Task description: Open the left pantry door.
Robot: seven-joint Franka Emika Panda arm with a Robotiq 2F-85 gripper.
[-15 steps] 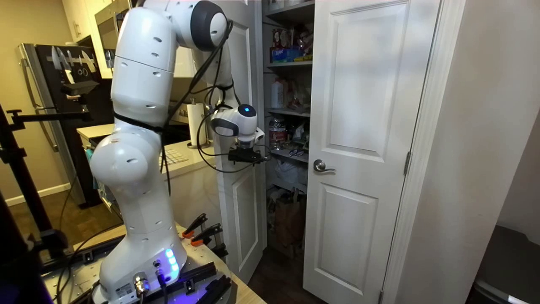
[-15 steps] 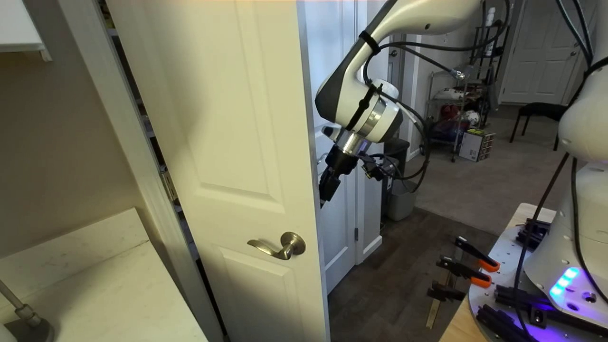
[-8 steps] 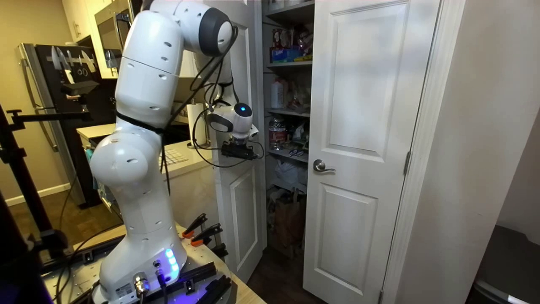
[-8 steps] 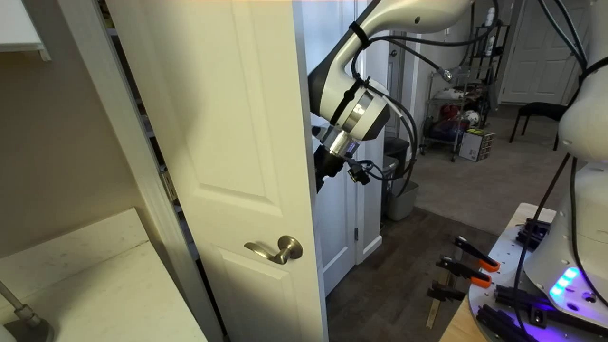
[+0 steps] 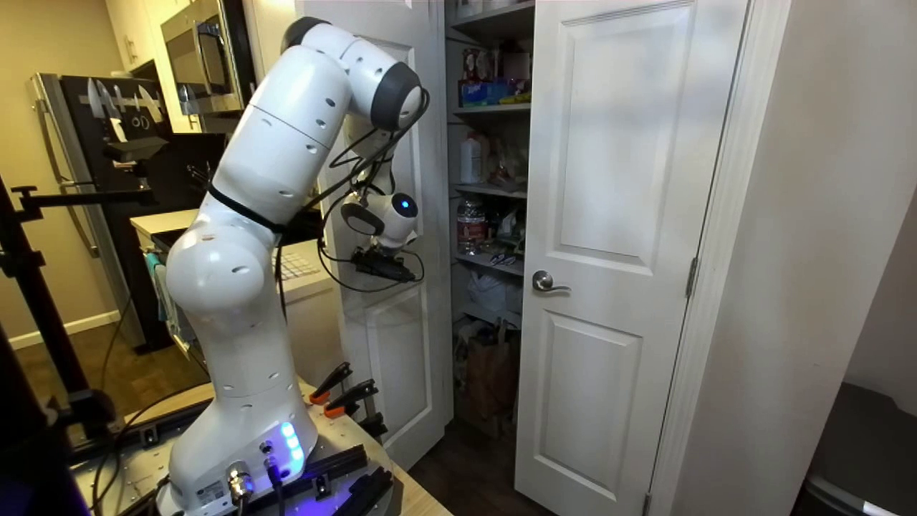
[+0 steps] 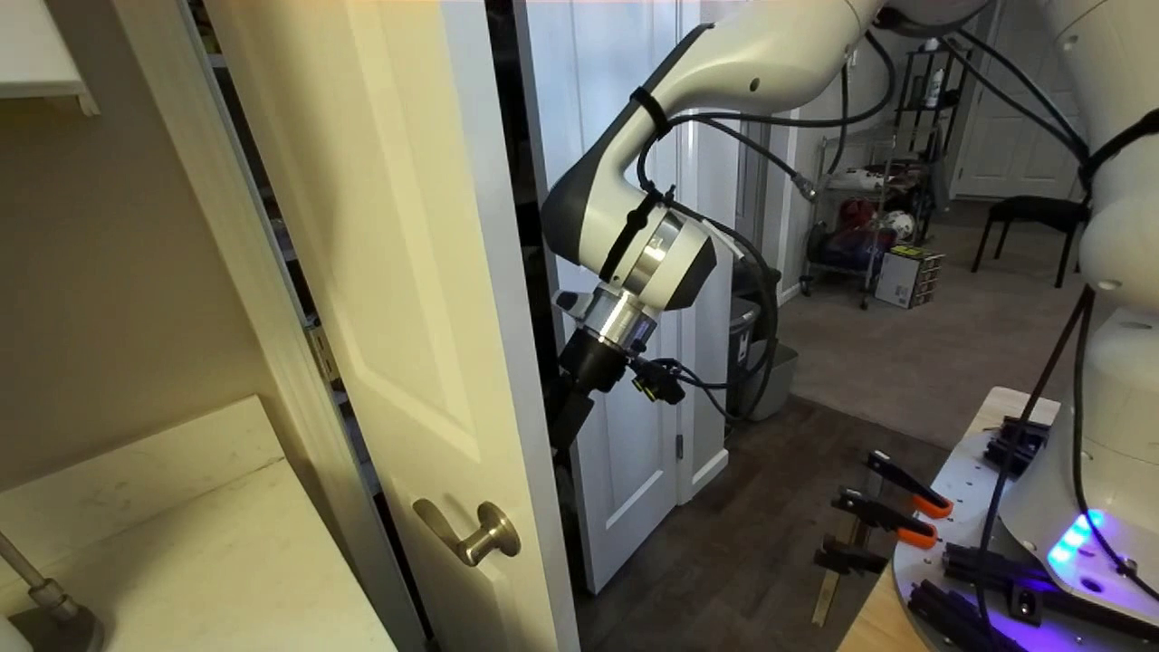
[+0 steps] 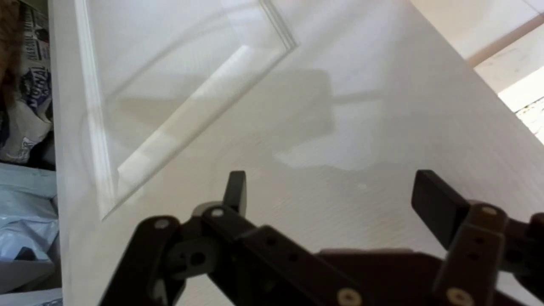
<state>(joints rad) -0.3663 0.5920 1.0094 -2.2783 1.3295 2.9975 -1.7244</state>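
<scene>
The left pantry door (image 5: 401, 344) is white and panelled and stands partly open, swung outward. An exterior view shows its outer side (image 6: 398, 272) with a metal lever handle (image 6: 475, 534). My gripper (image 6: 561, 435) is at the inner side, just past the free edge, which hides part of it. In the wrist view the door's inner face (image 7: 297, 204) fills most of the picture behind my gripper (image 7: 329, 178). Its fingers are wide apart with nothing between them. Whether the gripper touches the door cannot be told.
The right pantry door (image 5: 623, 172) stands to the right, with a lever handle (image 5: 548, 282). Between the doors are pantry shelves (image 5: 494, 190) with goods. A white counter (image 6: 181, 561) lies beside the left door. Clamps (image 5: 351, 394) stick out from the robot's table.
The left door has swung wider open; its free edge moved left in both exterior views. My arm moved left with it, and the gripper is at about the same height as half a second ago.
</scene>
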